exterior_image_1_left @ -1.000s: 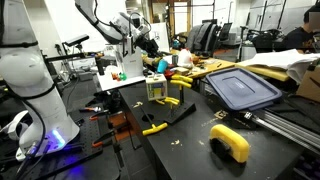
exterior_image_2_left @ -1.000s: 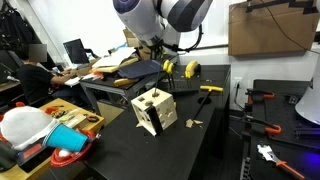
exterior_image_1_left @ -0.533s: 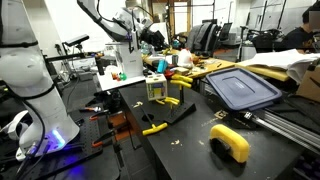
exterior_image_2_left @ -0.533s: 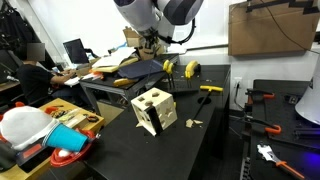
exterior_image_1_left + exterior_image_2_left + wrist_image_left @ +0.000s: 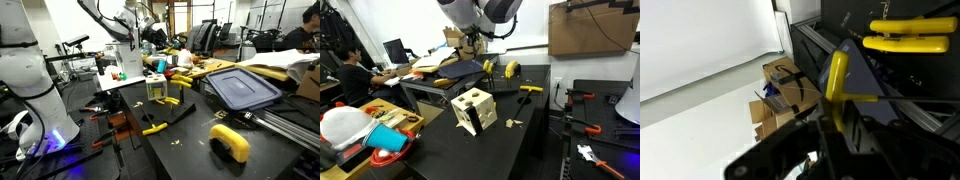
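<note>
My gripper is shut on a yellow T-handle hex key, which sticks up between the two black fingers in the wrist view. In both exterior views the gripper hangs high above the black table, well clear of it. A light wooden box with cut-out holes stands on the table below, apart from the gripper. The held piece is too small to make out in the exterior views.
Yellow T-handle hex keys lie on the black table, along with a curved yellow part; a dark blue lid lies on the metal-framed table beside it. A red bowl and blue cup sit near one corner. A person sits at a desk.
The arm has risen and drawn back from the table with the yellow piece still in the gripper. Nothing on the table has moved.
</note>
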### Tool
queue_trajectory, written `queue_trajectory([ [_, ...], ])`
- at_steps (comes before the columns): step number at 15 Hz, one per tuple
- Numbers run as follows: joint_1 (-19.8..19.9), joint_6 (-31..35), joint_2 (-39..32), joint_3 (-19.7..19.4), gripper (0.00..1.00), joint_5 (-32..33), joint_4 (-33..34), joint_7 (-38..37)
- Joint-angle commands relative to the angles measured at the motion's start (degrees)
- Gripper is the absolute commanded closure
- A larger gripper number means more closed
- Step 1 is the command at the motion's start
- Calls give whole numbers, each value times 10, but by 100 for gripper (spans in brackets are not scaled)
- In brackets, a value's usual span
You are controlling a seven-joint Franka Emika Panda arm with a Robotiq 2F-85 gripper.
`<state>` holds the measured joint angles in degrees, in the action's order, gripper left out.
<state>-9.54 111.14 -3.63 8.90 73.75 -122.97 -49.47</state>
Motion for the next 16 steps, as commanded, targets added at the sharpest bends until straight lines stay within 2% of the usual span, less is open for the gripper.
queue_trajectory([
  [1,-4,-6,9,6,95,-11,-11,33],
  [7,-10,3,-14,14,95,-25,-9,48],
  [16,-23,8,-57,18,95,-14,12,33],
])
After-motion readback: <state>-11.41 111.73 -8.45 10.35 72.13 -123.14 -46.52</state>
